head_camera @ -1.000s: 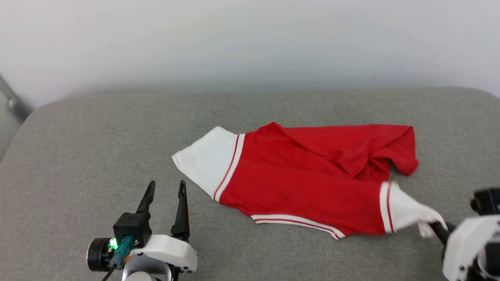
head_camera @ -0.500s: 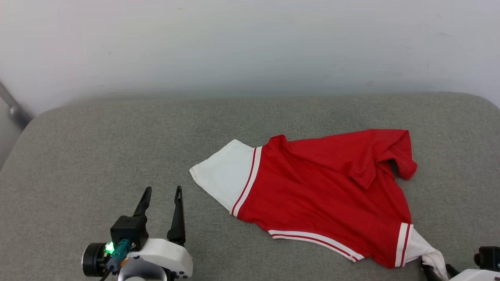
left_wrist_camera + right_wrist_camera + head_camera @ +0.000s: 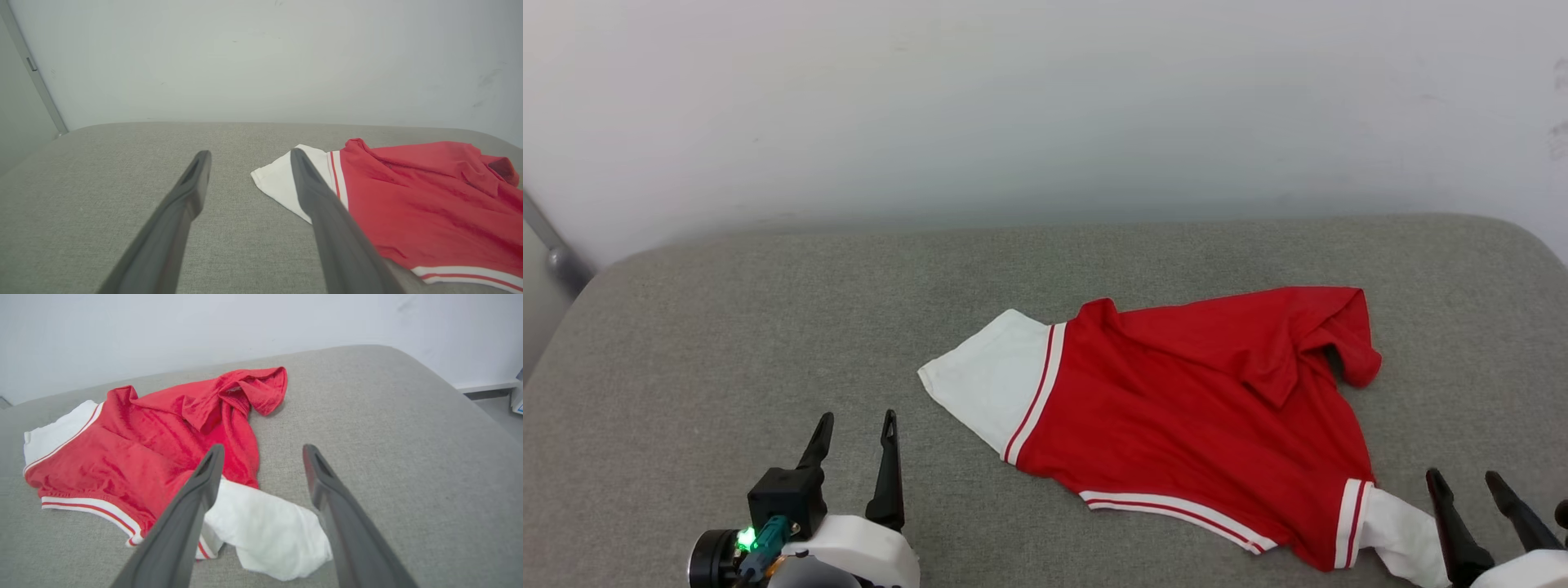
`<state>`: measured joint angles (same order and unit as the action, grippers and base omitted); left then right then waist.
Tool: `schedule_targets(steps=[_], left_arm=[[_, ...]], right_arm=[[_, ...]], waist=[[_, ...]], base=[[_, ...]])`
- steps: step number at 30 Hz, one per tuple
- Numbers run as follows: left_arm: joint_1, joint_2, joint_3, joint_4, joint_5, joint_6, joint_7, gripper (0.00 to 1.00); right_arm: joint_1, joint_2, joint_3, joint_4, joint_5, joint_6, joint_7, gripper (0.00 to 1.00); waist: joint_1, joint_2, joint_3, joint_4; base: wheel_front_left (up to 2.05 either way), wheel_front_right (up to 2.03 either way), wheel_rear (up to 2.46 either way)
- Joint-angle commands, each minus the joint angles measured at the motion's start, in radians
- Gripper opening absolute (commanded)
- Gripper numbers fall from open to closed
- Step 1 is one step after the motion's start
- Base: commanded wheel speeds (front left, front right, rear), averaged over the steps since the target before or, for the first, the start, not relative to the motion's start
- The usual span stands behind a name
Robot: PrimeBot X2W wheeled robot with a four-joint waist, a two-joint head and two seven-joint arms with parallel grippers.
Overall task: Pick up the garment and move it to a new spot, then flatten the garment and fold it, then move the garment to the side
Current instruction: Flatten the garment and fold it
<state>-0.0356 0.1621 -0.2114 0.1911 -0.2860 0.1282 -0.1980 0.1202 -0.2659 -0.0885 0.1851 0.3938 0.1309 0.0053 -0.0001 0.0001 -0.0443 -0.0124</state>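
Red garment (image 3: 1192, 408) right of centre, broad grey cushion (image 3: 727, 327) leftward

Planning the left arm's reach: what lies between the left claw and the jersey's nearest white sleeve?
Bare grey upholstery lies between the left claw and the jersey's white sleeve, as the head view shows.

**A bare indoor test room**

A plain white wall (image 3: 1045, 98) with faint scuffs rises straight ahead of both grippers. Beneath the left gripper (image 3: 858, 416) and the right gripper (image 3: 1463, 475) spreads a grey, fabric-covered padded surface (image 3: 768, 327) with rounded corners. Far to the left gripper's left, a metal bar (image 3: 557, 257) slants against the wall. To the right gripper's right, beyond the pad's edge, a skirting board (image 3: 482, 387) meets a grey floor (image 3: 500, 412).
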Motion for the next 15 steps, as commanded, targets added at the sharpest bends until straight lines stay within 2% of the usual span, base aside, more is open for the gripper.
schedule_targets(steps=[1, 9, 15], left_arm=[[0.010, 0.005, 0.002, -0.006, -0.003, 0.003, 0.001, 1.00], [-0.022, 0.018, 0.010, 0.001, -0.010, 0.010, 0.016, 1.00], [-0.101, 0.035, 0.003, 0.031, -0.012, -0.012, 0.039, 1.00]], right_arm=[[0.010, 0.021, -0.003, -0.048, -0.030, 0.000, -0.015, 1.00], [-0.001, 0.091, 0.031, -0.198, -0.136, 0.000, -0.017, 1.00], [-0.029, 0.120, 0.088, -0.280, -0.179, 0.000, -0.020, 1.00]], waist=[[0.0001, -0.0001, -0.002, -0.002], [0.0001, -0.0001, 0.006, -0.017], [0.0001, -0.0001, 0.041, -0.049]], base=[[0.00, 0.00, 0.00], [0.00, 0.00, 0.00], [0.00, 0.00, 0.00]])
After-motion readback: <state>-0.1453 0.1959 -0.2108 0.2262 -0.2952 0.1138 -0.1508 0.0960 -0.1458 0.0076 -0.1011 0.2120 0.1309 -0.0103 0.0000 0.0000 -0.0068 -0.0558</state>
